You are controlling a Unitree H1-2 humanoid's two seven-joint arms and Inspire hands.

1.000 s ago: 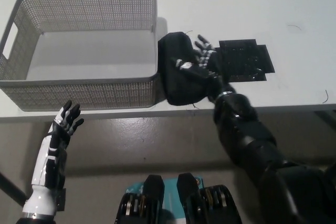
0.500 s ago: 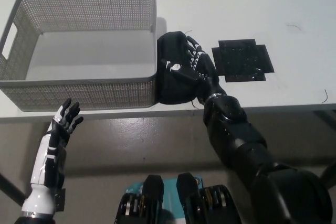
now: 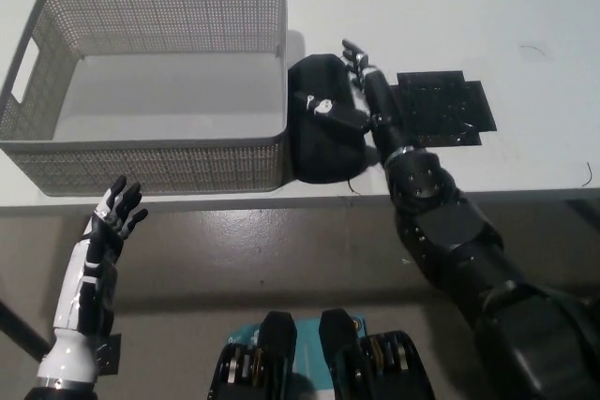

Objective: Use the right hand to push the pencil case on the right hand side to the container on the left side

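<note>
Pencil case: one black pencil case [image 3: 323, 138] lies on the desk [image 3: 525, 7], its left side touching the right wall of the container; its near end reaches close to the desk's front edge. A small white mark shows on the right hand's thumb, over its top.
Container: one grey mesh container [image 3: 150, 152], rectangular and open-topped, with a handle slot in the wall farthest from the pencil case. Its inside shows only the pale floor.
Right hand: the one black right hand [image 3: 364, 100] lies flat along the pencil case's right side, the side away from the container, and touches it. The fingers [image 3: 354, 58] are held straight and close together, pointing toward the far end of the pencil case; they grip nothing. The thumb side rests over the pencil case's top.
Right arm: the black forearm runs from the pencil case's near right corner back over the desk's front edge.
Left hand: the one white left hand [image 3: 112, 222] is held in the air off the desk, just before its front edge and in front of the container's near wall. Its fingers are spread apart and point up toward the container, holding nothing.
Black patch: one flat black cross-shaped patch [image 3: 441, 105] lies on the desk just beyond the right hand, on the side away from the pencil case.
Desk: one white surface carrying the container, the pencil case and the patch.
</note>
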